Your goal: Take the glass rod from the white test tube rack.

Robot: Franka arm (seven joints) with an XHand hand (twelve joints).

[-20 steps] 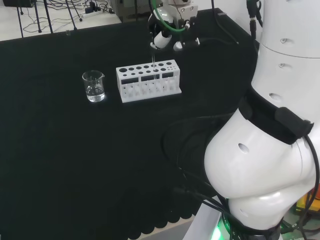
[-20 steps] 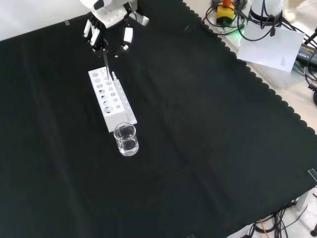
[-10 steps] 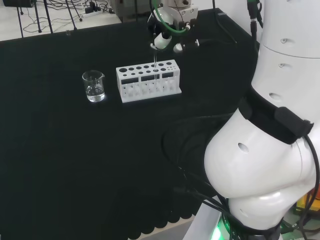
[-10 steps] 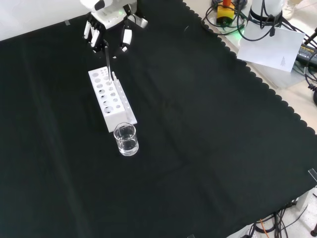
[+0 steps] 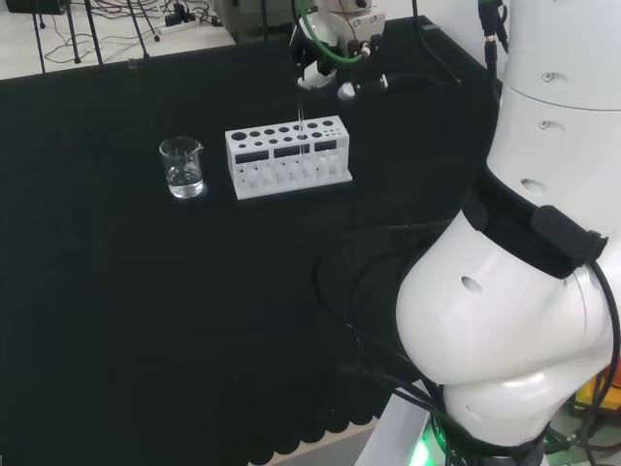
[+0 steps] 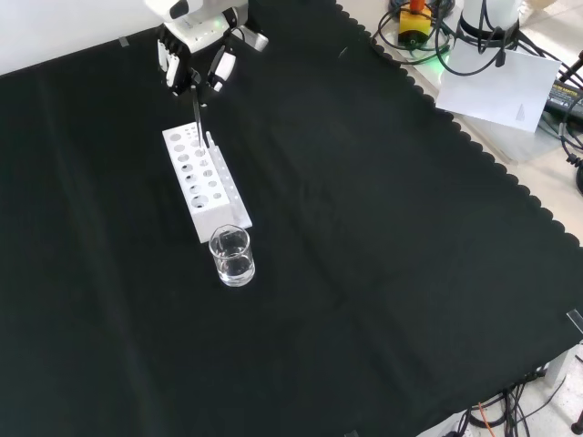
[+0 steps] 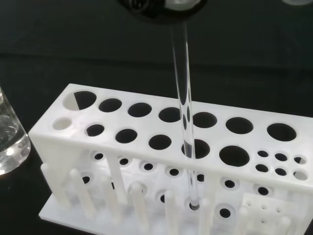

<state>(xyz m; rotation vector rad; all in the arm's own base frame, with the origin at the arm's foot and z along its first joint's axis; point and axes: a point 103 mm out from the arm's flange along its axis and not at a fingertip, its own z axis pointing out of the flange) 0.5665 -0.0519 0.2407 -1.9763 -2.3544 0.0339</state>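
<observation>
The hand (image 6: 193, 66) pinches the top of the glass rod (image 7: 185, 122), which hangs upright just below its fingers. The rod's lower end stands inside a hole of the white test tube rack (image 5: 287, 157) beneath the hand. Beside the rack, stands a glass beaker (image 5: 181, 167).

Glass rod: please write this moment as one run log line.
hand: shut on glass rod | rod: upright, tip inside white rack | beaker: beside rack
</observation>
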